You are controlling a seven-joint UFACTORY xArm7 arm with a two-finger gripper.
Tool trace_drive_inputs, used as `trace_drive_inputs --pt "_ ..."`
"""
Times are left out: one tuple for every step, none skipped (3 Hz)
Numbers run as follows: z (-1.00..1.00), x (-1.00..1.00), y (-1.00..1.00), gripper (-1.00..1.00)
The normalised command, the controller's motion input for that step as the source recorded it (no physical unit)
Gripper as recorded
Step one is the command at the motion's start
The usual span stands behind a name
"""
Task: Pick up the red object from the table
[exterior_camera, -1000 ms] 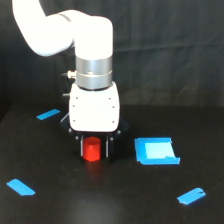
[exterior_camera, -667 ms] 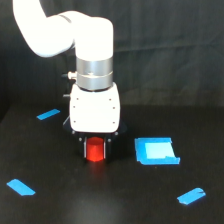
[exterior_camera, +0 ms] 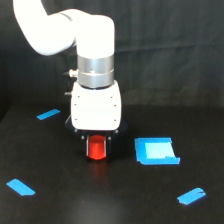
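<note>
The red object (exterior_camera: 96, 148) is a small bright red-orange cylinder standing on the black table (exterior_camera: 60, 205), directly under the white arm's wrist housing (exterior_camera: 96, 106). My gripper (exterior_camera: 96, 149) is lowered over it. Its dark fingers (exterior_camera: 85, 145) stand close against both sides of the cylinder, so the jaws look shut on it. The cylinder's base is at or just above the table surface, with a faint red reflection below it. The fingertips are dark against the dark table and hard to make out.
A blue square patch (exterior_camera: 156, 151) lies just to the exterior view's right of the gripper. Blue tape strips lie at the back left (exterior_camera: 48, 114), front left (exterior_camera: 21, 187) and front right (exterior_camera: 191, 196). A black backdrop hangs behind the table.
The arm has hardly moved. The dark fingers appear to have drawn in against the red object's sides, and the object stays in the same place under the wrist.
</note>
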Motion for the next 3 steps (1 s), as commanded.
trace_drive_inputs --pt "1.0 -0.14 0.12 -0.93" --pt "0.94 -0.05 0.07 -1.0" --pt "0.95 0.0 0.04 -1.0"
